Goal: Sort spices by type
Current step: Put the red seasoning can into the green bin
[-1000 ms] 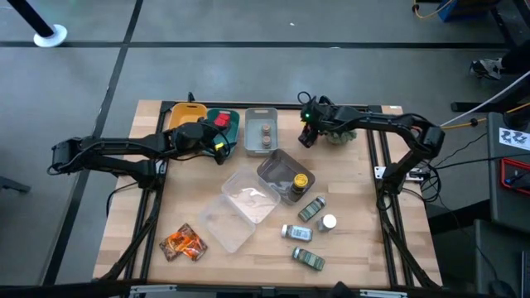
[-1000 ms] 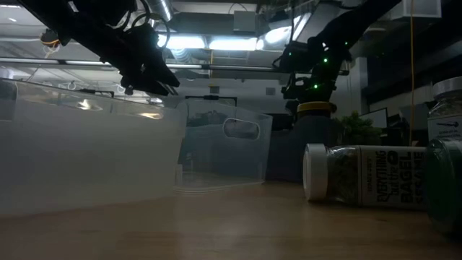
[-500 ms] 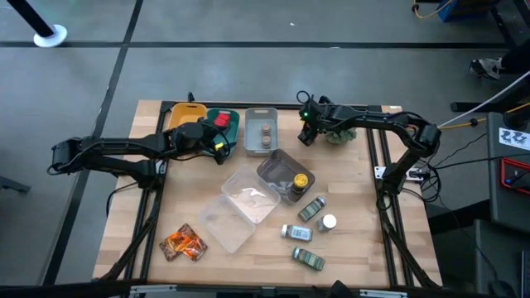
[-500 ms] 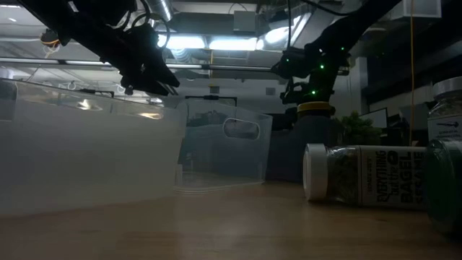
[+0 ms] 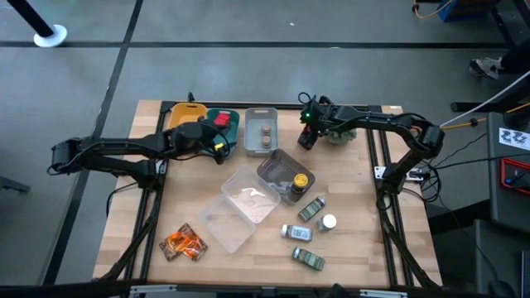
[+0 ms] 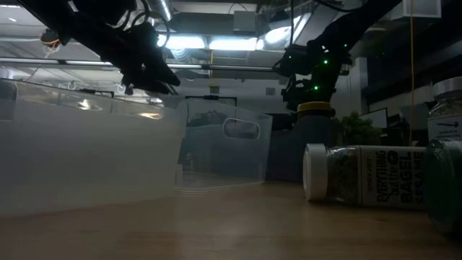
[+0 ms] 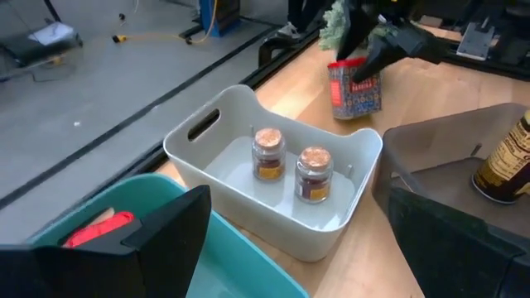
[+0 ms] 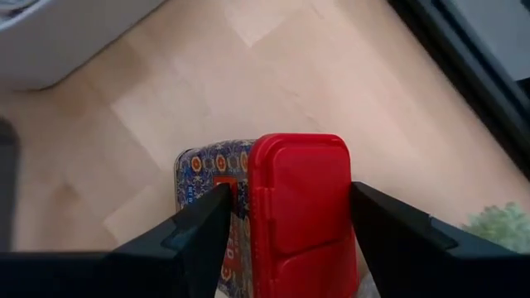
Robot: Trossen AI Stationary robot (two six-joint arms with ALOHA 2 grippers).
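High view: a red tin held near the grey bin

Orange packets [image 5: 183, 242] lie at the front left corner of the table [image 5: 356, 265]. The left gripper [image 5: 217, 146] hangs over the teal bin [image 5: 222, 118], its fingers spread wide with nothing between them. A red object sits in that teal bin. Next comes the grey bin [image 5: 262, 131] with two tiny brown jars [image 7: 287, 165] standing inside. Right of it, the right gripper [image 5: 305, 138] pinches a red-lidded tin [image 8: 286, 217] between its fingers, close to the spiky green plant [image 5: 338, 132]. Nearer the front, a yellow-lidded jar [image 5: 300, 180] rests in a dark tray [image 5: 273, 168], and green-labelled jars [image 5: 310, 236] lie on the wood.
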